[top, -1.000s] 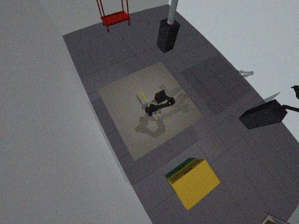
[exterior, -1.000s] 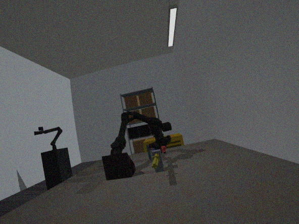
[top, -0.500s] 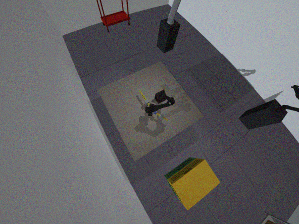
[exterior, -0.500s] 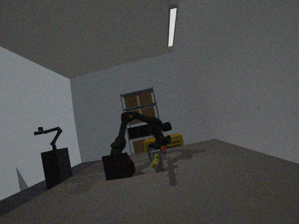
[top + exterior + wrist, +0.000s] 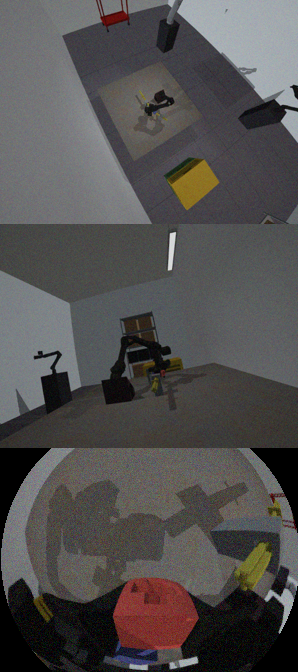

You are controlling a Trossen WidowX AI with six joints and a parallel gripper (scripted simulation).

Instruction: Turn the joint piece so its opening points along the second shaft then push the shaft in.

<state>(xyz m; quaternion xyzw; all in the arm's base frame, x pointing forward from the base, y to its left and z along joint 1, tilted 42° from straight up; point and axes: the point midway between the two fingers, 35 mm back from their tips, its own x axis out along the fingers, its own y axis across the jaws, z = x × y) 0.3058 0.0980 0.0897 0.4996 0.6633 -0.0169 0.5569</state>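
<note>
The red joint piece (image 5: 156, 620) (image 5: 162, 373) sits between the black fingers of my gripper (image 5: 156, 598), which is shut on it. A blue part (image 5: 136, 653) shows just below the red piece in the wrist view. A yellow shaft (image 5: 254, 567) (image 5: 155, 385) runs out at the right of the wrist view, beside a grey block (image 5: 246, 542) (image 5: 159, 391). Yellow shafts show on both sides of the gripper in the top view, one at the upper left (image 5: 142, 95) and one at the lower right (image 5: 162, 117). The opening's direction and the hinges cannot be made out.
The arm's dark base block (image 5: 159, 96) (image 5: 117, 390) stands beside the work. A yellow box (image 5: 195, 185), a red cart (image 5: 115, 18) and two dark pedestals (image 5: 167, 36) (image 5: 262, 114) stand farther off. A shelf (image 5: 139, 332) stands at the back wall.
</note>
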